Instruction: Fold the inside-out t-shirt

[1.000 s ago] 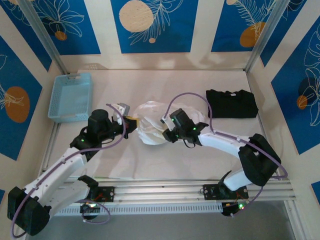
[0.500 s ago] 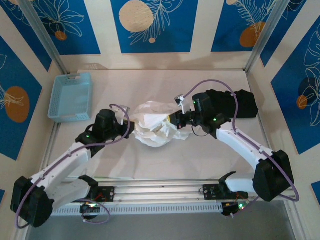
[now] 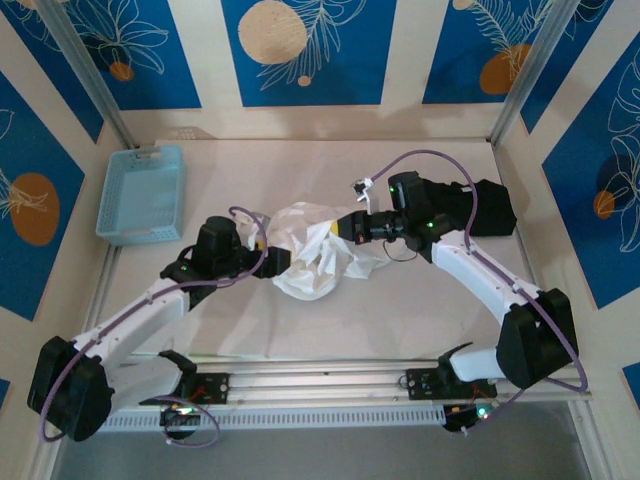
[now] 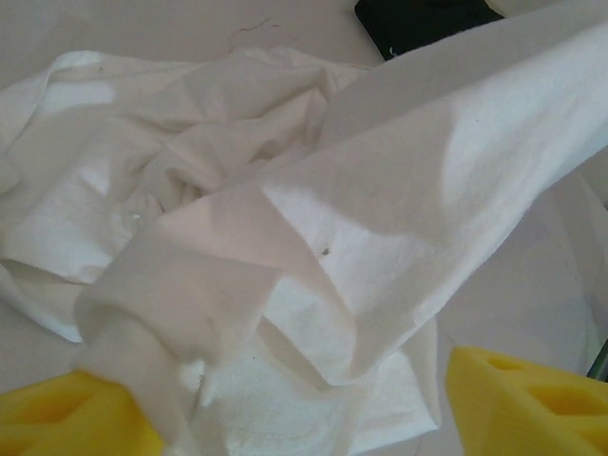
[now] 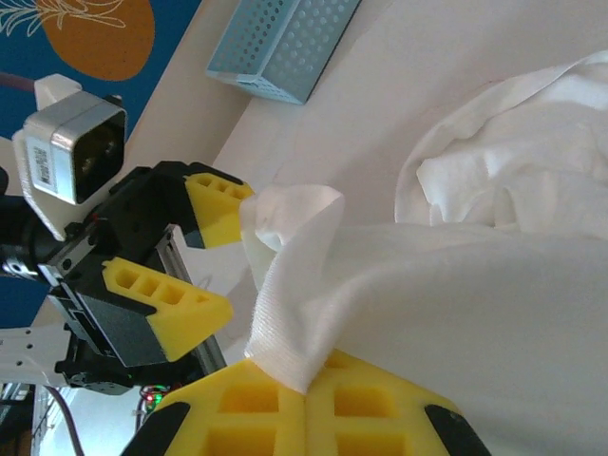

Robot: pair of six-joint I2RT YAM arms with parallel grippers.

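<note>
The inside-out t-shirt (image 3: 318, 262) is a crumpled white heap in the middle of the table. My right gripper (image 3: 340, 228) is shut on a fold of it; in the right wrist view the yellow fingers (image 5: 237, 404) pinch a ribbed edge of the t-shirt (image 5: 456, 285), which stretches away from them above the table. My left gripper (image 3: 272, 262) stands open at the heap's left side. Its yellow fingers (image 4: 532, 404) stand far apart, with loose white t-shirt cloth (image 4: 380, 218) draped between them. The right wrist view also catches the left gripper (image 5: 237, 252), open, with a cloth tip beside its upper finger.
A blue basket (image 3: 140, 192) sits at the back left, also in the right wrist view (image 5: 285, 43). A black folded garment (image 3: 495, 205) lies at the back right, partly behind the right arm; its corner (image 4: 418, 19) peeks into the left wrist view. Aluminium rail along the near edge.
The left gripper has opened and let go of the shirt. The right gripper shut on a fold and drew it up, stretching the cloth.
</note>
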